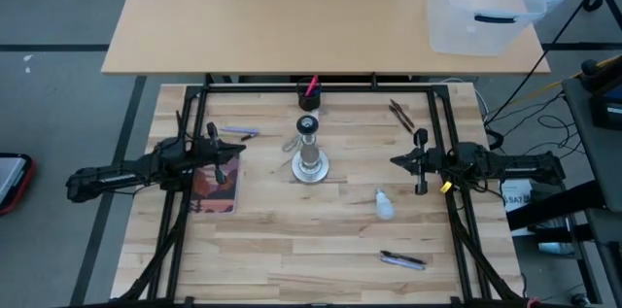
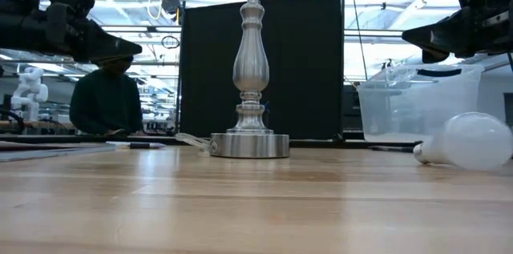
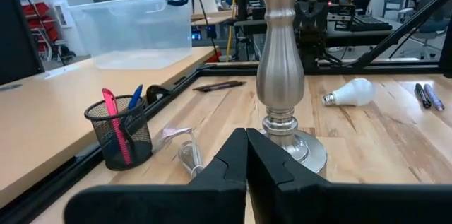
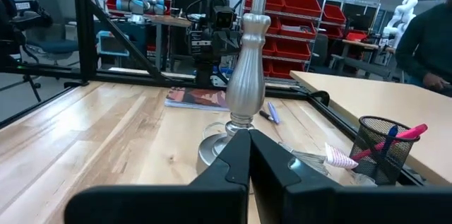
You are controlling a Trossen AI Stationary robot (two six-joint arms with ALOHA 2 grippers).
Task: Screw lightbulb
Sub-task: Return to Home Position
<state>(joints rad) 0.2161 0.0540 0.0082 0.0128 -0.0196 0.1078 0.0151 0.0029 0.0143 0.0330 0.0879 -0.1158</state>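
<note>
While left claw (image 1: 238,149) and right claw (image 1: 395,161) hover closed, seemingly empty, lightbulb (image 1: 385,205) apart, nearer right claw

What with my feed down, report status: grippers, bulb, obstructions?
Left gripper shut, empty, left of lamp stand. Right gripper shut, empty, opposite side. Lightbulb lying loose on table. Nothing blocking it.
</note>
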